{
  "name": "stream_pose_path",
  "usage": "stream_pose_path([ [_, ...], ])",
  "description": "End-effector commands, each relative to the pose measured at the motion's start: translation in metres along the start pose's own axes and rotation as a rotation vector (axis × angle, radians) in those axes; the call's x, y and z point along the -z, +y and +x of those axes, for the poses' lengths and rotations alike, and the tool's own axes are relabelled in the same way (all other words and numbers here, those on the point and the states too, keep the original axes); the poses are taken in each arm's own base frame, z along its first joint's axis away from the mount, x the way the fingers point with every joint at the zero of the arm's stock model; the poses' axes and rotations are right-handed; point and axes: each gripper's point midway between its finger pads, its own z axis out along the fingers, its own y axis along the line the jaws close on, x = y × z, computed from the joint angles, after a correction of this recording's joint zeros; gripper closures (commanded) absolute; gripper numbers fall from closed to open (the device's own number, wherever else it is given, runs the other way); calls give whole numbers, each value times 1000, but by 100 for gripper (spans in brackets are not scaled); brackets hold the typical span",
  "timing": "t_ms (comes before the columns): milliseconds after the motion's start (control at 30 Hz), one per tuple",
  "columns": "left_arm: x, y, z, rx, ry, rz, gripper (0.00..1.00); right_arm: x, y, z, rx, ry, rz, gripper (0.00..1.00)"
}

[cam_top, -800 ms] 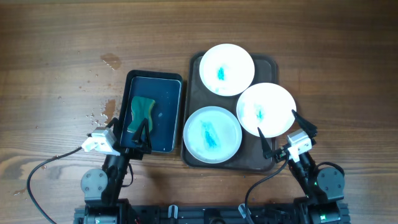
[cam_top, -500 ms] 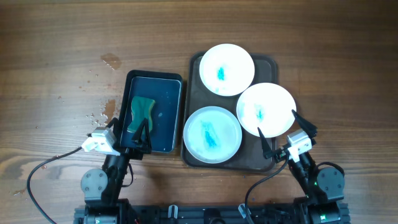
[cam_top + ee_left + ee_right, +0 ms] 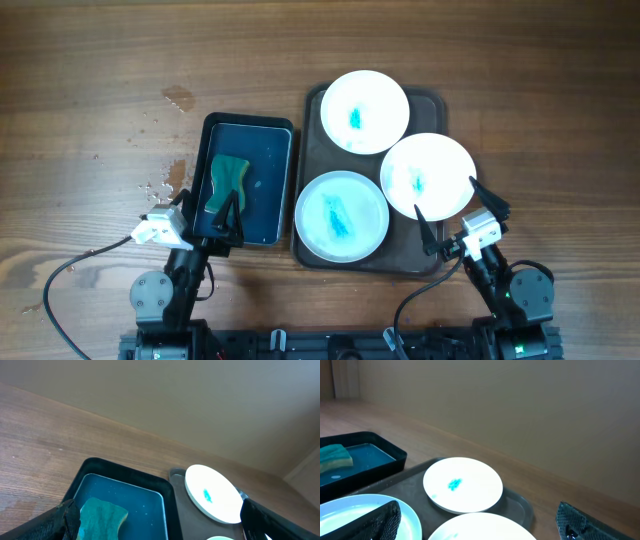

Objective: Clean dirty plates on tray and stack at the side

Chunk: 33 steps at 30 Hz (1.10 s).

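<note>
While the left gripper (image 3: pixel 208 212) and right gripper (image 3: pixel 457 210) stand spread, empty, the left wrist view's bottom edge crops the sponge (image 3: pixel 100 516).

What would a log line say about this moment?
left jaws: open, empty, near basin | right jaws: open, empty, near tray | sponge: in basin | plates: three, blue-stained, on tray

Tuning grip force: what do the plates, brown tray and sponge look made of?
Plates: white, smooth, slight sheen, thin rim; probably plastic or melamine, ceramic not excluded. Tray: dark brown, matte, rounded corners; likely moulded plastic. Sponge: green, soft-edged block; looks like foam.
</note>
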Motion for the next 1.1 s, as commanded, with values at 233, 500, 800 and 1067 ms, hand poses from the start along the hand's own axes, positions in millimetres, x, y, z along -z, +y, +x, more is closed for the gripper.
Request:
stream_pose_path([
  [233, 0, -9, 5, -12, 21, 51, 0, 0, 5, -5, -77, -22, -35, 0],
  [500, 20, -67, -79, -68, -102, 193, 0, 19, 1, -106, -160, -143, -99, 0],
  [800, -17, -79, -122, 161, 598, -118, 0, -33, 16, -172, -479, 368, -449, 0],
  [1067, -23, -81, -70, 326, 906, -102, 0, -23, 64, 16, -688, 1131, -138, 17],
])
